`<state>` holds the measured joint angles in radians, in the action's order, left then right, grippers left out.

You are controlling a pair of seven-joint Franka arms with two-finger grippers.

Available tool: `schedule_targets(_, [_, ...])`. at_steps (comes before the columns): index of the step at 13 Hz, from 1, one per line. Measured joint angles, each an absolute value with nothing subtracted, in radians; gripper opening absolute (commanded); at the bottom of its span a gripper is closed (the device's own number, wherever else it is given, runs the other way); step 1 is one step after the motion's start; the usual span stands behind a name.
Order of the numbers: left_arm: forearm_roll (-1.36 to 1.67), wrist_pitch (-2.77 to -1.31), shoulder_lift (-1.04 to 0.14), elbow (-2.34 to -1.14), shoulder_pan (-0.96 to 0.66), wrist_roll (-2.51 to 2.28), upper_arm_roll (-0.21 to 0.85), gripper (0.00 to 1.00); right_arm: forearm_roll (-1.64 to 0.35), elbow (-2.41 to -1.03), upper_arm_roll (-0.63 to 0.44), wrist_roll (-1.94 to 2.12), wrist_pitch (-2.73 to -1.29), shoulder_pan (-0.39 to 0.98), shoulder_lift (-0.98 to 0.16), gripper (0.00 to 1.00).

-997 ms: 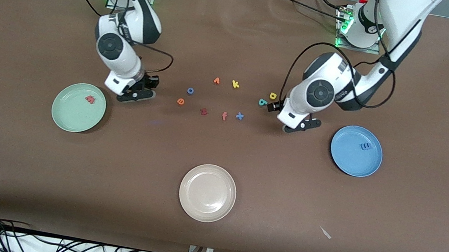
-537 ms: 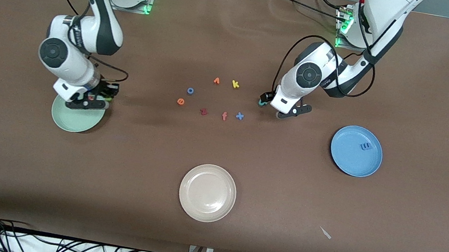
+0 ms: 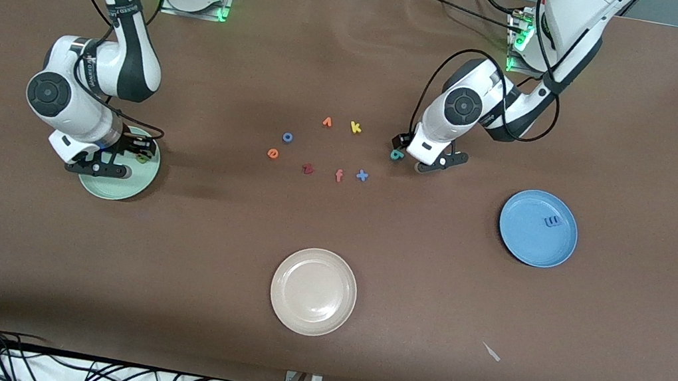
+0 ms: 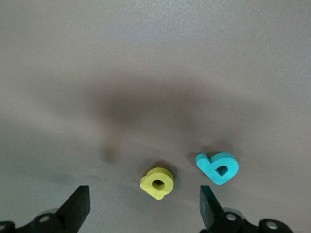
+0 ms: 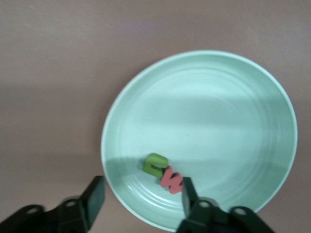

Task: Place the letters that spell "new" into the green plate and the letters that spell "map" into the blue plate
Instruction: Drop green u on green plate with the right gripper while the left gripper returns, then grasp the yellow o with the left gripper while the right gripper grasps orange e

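Brown table (image 3: 359, 52): right pincer (image 5: 141, 194) open over green plate (image 5: 218, 87).

The pale green plate (image 5: 218, 97) holds the olive "n" (image 5: 155, 164) and the pinkish-red "w" (image 5: 171, 180), touching each other near its rim. The blue plate (image 3: 519, 244) holds the blue "m" (image 3: 551, 221). The yellow "a" (image 4: 157, 183) and teal "p" (image 4: 218, 168) lie flat on the table just beside each other, and the orange "e" (image 3: 273, 154) lies among the loose letters mid-table.

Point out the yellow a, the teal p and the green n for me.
yellow a (image 4: 158, 183): left wrist view, on its ring.
teal p (image 4: 218, 168): left wrist view, on its body.
green n (image 5: 154, 164): right wrist view, on its top face, in the green plate (image 5: 218, 97).
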<state>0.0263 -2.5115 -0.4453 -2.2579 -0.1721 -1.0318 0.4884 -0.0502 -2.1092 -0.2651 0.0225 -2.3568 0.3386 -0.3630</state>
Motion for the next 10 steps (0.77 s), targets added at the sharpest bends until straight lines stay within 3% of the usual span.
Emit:
schedule_targets(3, [0.026,-2.512,-0.445,-2.260,-0.172,-1.033,0.488,0.86,-0.053,-2.081,-0.231,-0.116,-2.326,0.365,-0.363,1.00])
schedule_targets(10, [0.026,-2.547,-0.461,-2.271,-0.172,-1.033,0.487,0.86,-0.055,-2.045,-0.013,-0.689,-2.381,0.409,-0.394,1.00])
